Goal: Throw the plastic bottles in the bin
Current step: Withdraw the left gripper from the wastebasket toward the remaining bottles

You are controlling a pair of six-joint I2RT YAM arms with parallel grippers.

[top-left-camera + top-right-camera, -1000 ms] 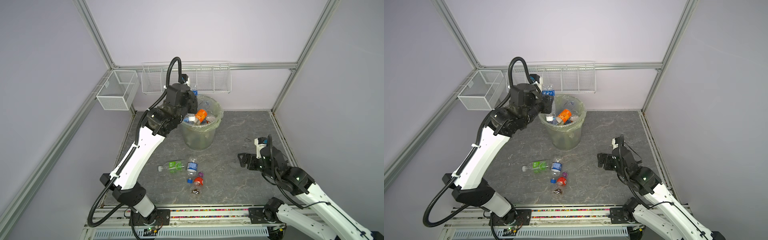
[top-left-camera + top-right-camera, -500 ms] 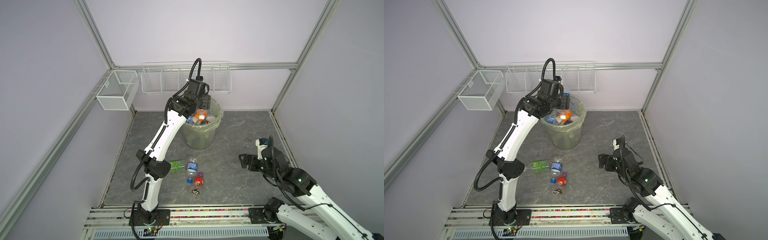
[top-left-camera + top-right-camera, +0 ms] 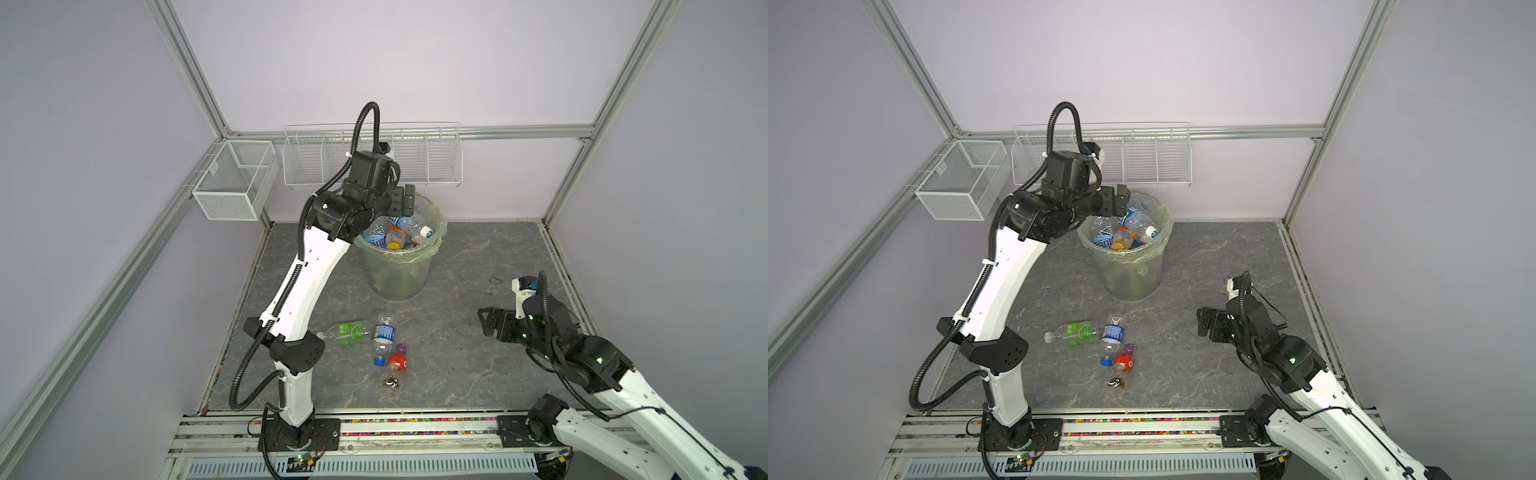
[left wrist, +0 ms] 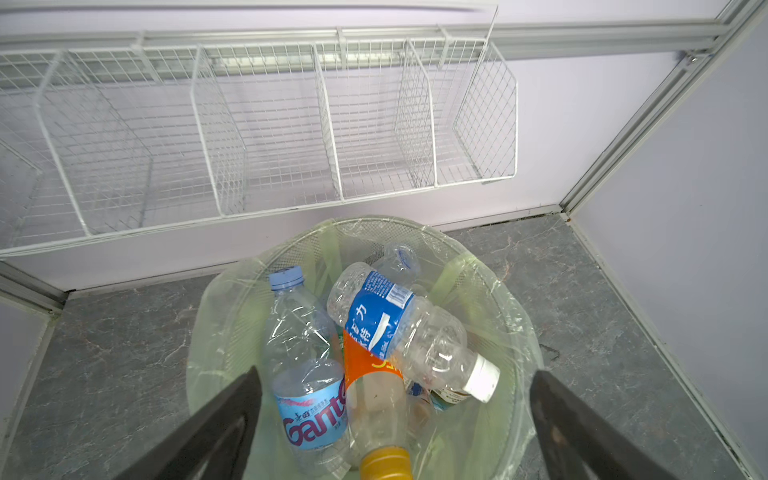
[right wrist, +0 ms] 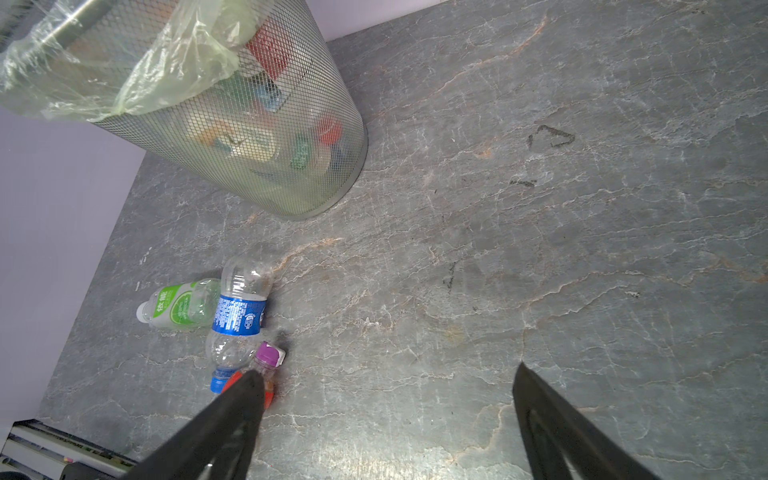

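L pincer (image 4: 395, 372) hangs over the mouth of the bin (image 4: 513, 320), fingers spread wide w/ nothing btwn them. Directly under it a blue-label bottle w/ white cap (image 4: 395, 324) lies on top of the pile, across an orange-label bottle (image 4: 374, 399) and beside a pale-blue-label bottle (image 4: 309, 399). Pile sits close to the rim.

Step in hand, I'd say: the drop over the bin, which looks done since the jaws are empty. Next move calls for lifting L arm clear of the rim and going for what's left on the worktop (image 3: 457, 374). That's 3 bottles in a touching cluster in front of the bin: green-label bottle (image 3: 347, 332), blue-label bottle (image 3: 383, 334) and red-label bottle w/ purple cap (image 3: 397, 362).

R pincer (image 5: 386, 370) is likewise wide open and empty, low over the worktop, apart from the cluster and facing it, so prob. better placed for the next pick. The blue-label one leans on both neighbours, so an outer bottle looks the easier pick.

View diffs:
- L wrist gives the clearest look at the labels inside the bin, plus the wire rack (image 4: 270, 124) behind.
- R wrist alone shows the bin wall is metal mesh w/ more bottles visible through it. One finger there hides part of the red-label bottle.
- Both top views show the red-label bottle whole, plus both arms.
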